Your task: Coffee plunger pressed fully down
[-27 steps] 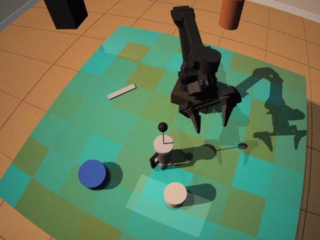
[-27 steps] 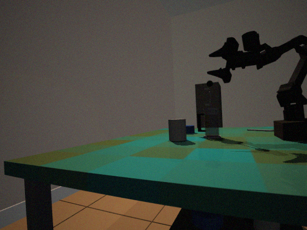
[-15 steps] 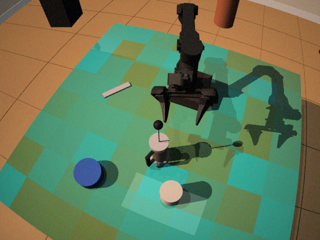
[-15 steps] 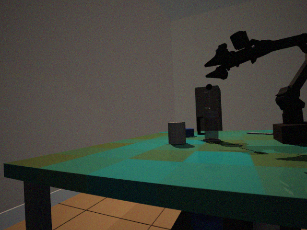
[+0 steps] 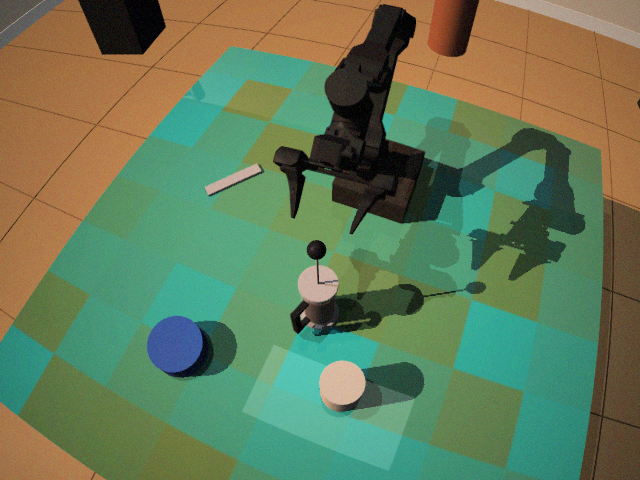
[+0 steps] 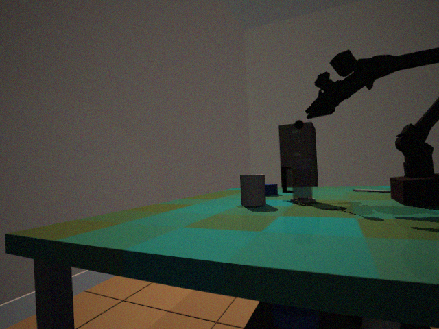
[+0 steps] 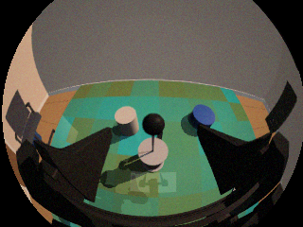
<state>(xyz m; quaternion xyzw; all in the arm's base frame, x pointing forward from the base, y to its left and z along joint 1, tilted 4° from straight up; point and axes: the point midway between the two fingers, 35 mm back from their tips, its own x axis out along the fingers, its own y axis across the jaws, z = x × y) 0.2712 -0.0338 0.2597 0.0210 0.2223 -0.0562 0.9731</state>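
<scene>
The coffee press (image 5: pixel 319 310) (image 6: pixel 302 193) (image 7: pixel 151 152) stands upright, with its dark handle (image 5: pixel 297 316) (image 6: pixel 283 180) on one side. Its plunger is up: a thin rod (image 5: pixel 317 269) rises from the pale lid (image 5: pixel 314 287) to a round black knob (image 5: pixel 316 249) (image 6: pixel 298 124) (image 7: pixel 153 124) well above it. My gripper (image 5: pixel 323 224) (image 6: pixel 307 114) (image 7: pixel 155 130) is wide open and empty. Its fingertips are a little higher than the knob and on the robot-base side of it, tilted downward. In the wrist view the knob shows midway between the two fingers. No contact with the press shows.
A pale cylinder (image 5: pixel 342 383) (image 6: pixel 252 190) (image 7: pixel 126 118) stands beyond the press from the base. A blue cylinder (image 5: pixel 175 344) (image 6: pixel 271 189) (image 7: pixel 203 116) stands on the handle side. A flat pale bar (image 5: pixel 234 179) lies near the robot base (image 5: pixel 372 201).
</scene>
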